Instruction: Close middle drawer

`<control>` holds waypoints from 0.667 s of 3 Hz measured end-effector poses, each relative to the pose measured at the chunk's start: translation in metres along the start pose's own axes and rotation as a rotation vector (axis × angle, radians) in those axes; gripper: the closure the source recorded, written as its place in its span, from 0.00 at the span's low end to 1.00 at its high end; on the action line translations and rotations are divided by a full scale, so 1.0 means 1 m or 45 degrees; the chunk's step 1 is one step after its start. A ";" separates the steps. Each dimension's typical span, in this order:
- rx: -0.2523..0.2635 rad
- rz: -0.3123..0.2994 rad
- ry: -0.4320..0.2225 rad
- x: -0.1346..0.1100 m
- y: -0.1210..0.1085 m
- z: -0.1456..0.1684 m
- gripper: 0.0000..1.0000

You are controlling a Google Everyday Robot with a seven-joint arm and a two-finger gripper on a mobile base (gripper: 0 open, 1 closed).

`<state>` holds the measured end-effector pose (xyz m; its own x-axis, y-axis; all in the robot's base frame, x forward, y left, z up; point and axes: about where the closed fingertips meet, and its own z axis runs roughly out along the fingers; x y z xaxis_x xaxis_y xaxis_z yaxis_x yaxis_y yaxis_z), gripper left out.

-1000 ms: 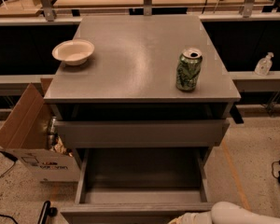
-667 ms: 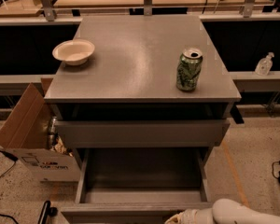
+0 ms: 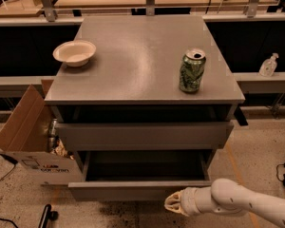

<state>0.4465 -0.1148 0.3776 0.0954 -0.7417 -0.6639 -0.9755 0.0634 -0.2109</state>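
The middle drawer (image 3: 137, 191) is the lower grey drawer of the cabinet. It is pulled out and its shallow grey interior (image 3: 145, 167) shows from above. My gripper (image 3: 174, 204) is at the bottom right on a white arm (image 3: 247, 205). It is just in front of and below the right part of the drawer's front panel, fingers together and holding nothing. I cannot tell whether it touches the panel. The grey drawer above (image 3: 145, 136) sticks out a little under the countertop.
On the cabinet top (image 3: 142, 56) stand a white bowl (image 3: 74, 52) at the left and a green can (image 3: 192, 71) at the right. An open cardboard box (image 3: 26, 137) sits on the floor left of the cabinet. A bottle (image 3: 268, 64) stands on the right ledge.
The middle drawer's front panel has moved back toward the cabinet, so less interior shows. My gripper has moved left and inward with it.
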 end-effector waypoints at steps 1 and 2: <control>0.000 0.000 0.000 0.000 0.000 0.000 1.00; 0.016 0.005 0.029 0.000 -0.012 0.010 1.00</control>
<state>0.4599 -0.1089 0.3724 0.0869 -0.7566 -0.6481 -0.9732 0.0746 -0.2176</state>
